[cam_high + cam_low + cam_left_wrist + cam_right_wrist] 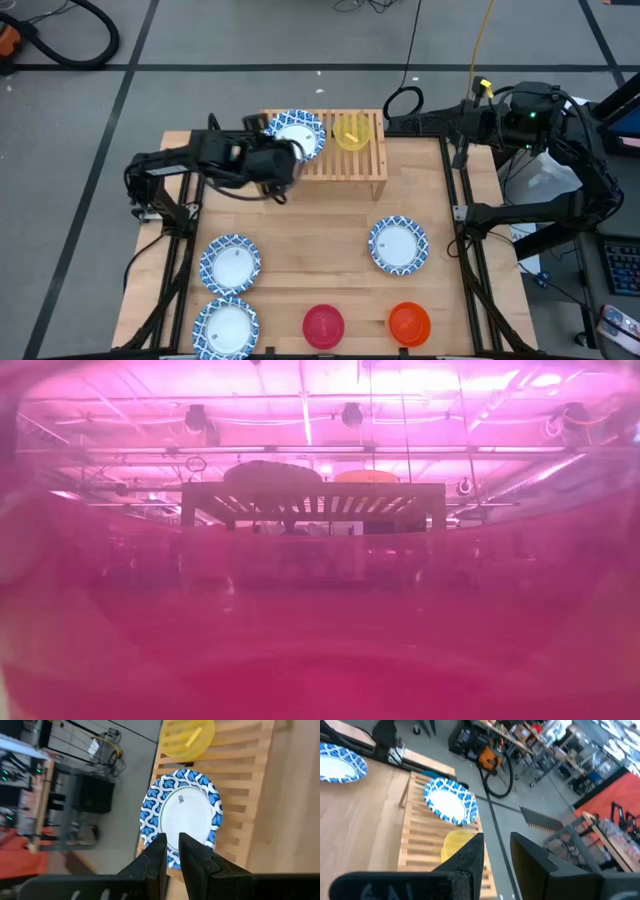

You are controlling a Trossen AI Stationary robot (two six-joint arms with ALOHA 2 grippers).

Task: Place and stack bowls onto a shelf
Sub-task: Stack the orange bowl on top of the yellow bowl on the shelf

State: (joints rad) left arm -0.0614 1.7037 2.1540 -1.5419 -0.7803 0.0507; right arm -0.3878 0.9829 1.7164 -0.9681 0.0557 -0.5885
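On the slatted top of the low light-wood shelf (345, 160), at the far edge of the pale wooden tabletop (310, 265), a wide round dish with a blue-patterned rim and white centre (297, 133) lies at the shelf's left end, overhanging its corner. Just beside it sits a small plain yellow bowl (351, 131). The left gripper (172, 851) is at this dish, its dark fingers standing narrowly apart in front of the near rim. The right gripper (497, 845) waits high beyond the table's right far corner, its fingers apart and empty. Three more blue-rimmed dishes (230, 263) (226, 326) (398, 245) lie flat on the tabletop, well apart from the shelf. A red bowl (323, 325) and an orange bowl (409, 322) stand at the near edge. In the low view the red bowl fills the foreground and veils nearly everything.
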